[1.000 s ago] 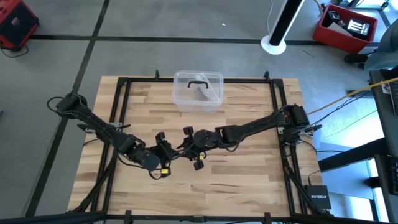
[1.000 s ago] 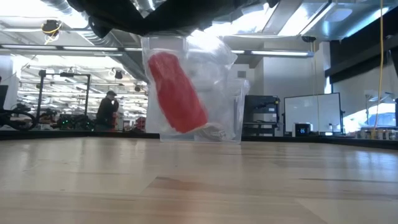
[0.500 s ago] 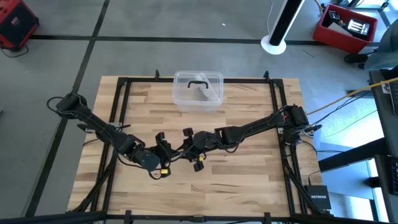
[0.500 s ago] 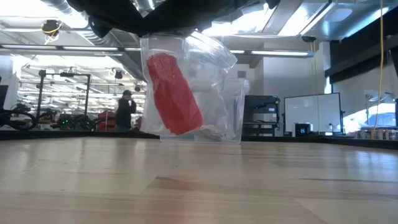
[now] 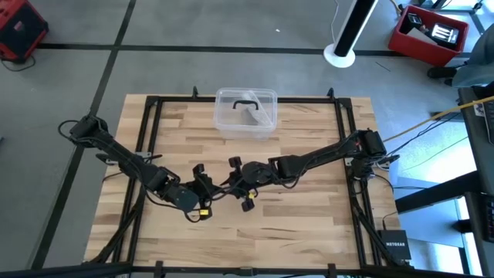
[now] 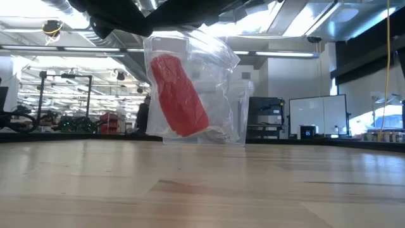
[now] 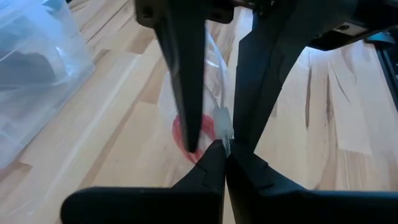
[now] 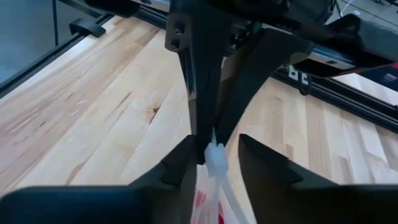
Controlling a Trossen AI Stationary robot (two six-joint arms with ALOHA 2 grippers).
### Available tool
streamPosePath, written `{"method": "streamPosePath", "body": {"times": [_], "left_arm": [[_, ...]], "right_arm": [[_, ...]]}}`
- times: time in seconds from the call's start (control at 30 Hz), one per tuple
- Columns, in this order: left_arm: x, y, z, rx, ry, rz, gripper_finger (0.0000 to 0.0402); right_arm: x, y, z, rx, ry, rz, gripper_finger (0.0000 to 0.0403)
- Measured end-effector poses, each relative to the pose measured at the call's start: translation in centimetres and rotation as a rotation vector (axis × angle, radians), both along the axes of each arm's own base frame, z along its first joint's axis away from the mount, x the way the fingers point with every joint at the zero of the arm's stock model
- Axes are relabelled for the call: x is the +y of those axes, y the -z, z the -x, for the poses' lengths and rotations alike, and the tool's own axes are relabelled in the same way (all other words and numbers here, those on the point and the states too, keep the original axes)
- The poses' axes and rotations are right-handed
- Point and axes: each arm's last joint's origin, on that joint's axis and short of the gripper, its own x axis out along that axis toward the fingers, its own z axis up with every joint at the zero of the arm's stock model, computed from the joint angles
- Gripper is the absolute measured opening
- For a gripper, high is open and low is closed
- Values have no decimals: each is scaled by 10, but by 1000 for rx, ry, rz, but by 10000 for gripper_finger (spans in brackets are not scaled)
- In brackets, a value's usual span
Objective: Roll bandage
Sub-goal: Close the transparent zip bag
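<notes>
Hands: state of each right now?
Left hand: shut on the clear bag's top edge; red bandage inside.
Right hand: around the bag's top edge; whether closing cannot be told.

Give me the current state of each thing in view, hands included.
Bandage: rolled, inside the clear bag.
Clear bag: hanging above the table, pinched at its top edge by the left hand.
Left hand: shut on the bag's edge.
Right hand: fingers around the bag's edge, a gap between them.
Clear plastic box: resting at the table's far edge; lid state unclear.

Red bandage (image 6: 178, 95) in a clear bag (image 6: 218, 88); pale striped wood table (image 5: 309, 224).
</notes>
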Motion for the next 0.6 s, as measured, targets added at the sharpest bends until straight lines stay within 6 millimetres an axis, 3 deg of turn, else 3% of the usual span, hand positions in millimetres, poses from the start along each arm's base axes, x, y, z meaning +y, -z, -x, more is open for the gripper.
{"method": "streamPosePath", "body": {"times": [0.27, 0.43, 0.6], "left_arm": [[0, 0, 0, 3, -1, -3, 0], [0, 0, 0, 3, 0, -2, 0], [0, 0, 0, 2, 0, -1, 0]], "right_arm": [[0, 0, 0, 6, -3, 0, 24], [0, 0, 1, 8, -2, 0, 24], [0, 0, 1, 8, 4, 4, 48]]}}
